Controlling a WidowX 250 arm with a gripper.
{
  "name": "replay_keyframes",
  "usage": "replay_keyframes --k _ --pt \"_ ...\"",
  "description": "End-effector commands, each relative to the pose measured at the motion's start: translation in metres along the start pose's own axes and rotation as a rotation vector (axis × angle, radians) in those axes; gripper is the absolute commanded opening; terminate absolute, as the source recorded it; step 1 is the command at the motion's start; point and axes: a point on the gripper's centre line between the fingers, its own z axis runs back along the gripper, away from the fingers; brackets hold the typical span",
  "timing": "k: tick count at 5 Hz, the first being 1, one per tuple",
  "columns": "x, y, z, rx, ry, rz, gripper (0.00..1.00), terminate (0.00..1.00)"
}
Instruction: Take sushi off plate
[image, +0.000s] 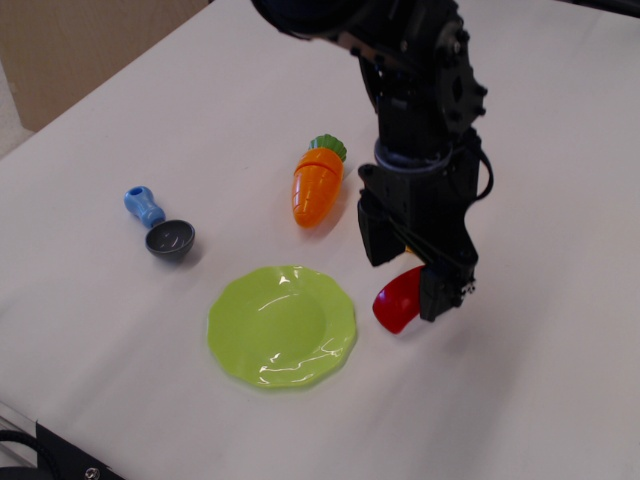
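The sushi (397, 302), its red top showing, lies on the white table just right of the plate, off its rim. The lime-green plate (250, 330) with its wavy rim lies near the front of the table with nothing on it. My gripper (405, 285) points down over the sushi. Its jaws stand apart, one finger (371, 238) to the left and above the sushi, the other finger (441, 292) against its right side. The sushi's white base is hidden.
An orange toy carrot (317, 184) with a green top lies behind the plate. A small grey bowl (170, 241) and a blue toy (143, 205) sit at the left. The table's front edge runs along the lower left.
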Motion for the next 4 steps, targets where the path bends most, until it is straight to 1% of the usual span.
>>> replay_keyframes --k 1,2,3,4 --pt "-0.021 0.008 0.058 0.05 -0.063 0.08 1.0 0.0" --pt "-0.028 0.01 0.064 0.059 -0.067 0.097 1.0 0.0" --pt "-0.046 0.008 0.066 0.042 -0.062 0.097 1.0 0.0" --pt "-0.046 0.008 0.066 0.042 -0.062 0.097 1.0 1.0"
